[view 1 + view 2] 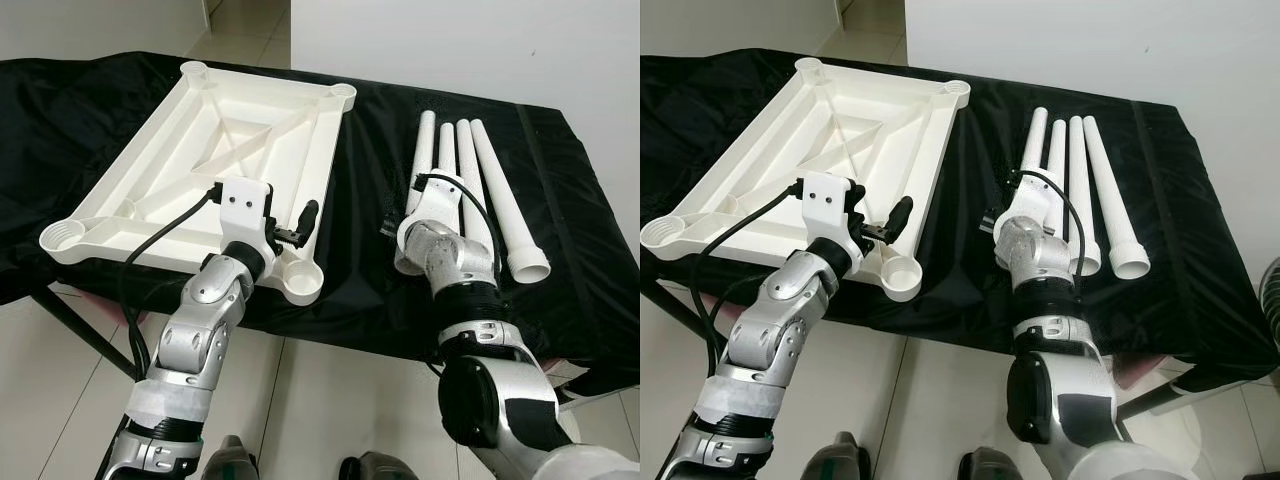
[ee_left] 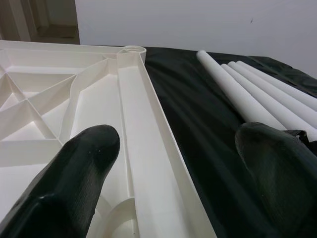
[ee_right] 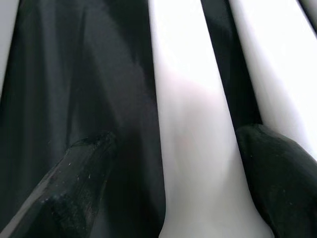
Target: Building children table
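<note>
1. A worktop (image 1: 560,170) draped in black cloth carries the parts of the children's table.
2. The white tabletop (image 1: 215,150) lies upside down on the worktop's 9 o'clock half, its ribbed underside up and a round leg socket at each corner.
3. Four white legs (image 1: 470,180) lie side by side on the 3 o'clock half, touching or nearly touching, their narrow ends toward 12 o'clock and their flared ends toward 6 o'clock.
4. The left end effector (image 1: 300,232) hovers over the tabletop's near 3 o'clock corner, just above the corner socket (image 1: 300,282). Its fingers (image 2: 74,178) are spread and hold nothing; one is over the tabletop, the other over the black cloth beside the rim.
5. The right end effector (image 3: 183,163) is down at the flared ends of the legs, fingers spread to either side of the leftmost leg (image 3: 188,124). The wrist view shows a gap between the left pad and the leg, so it is not clamped.
</note>
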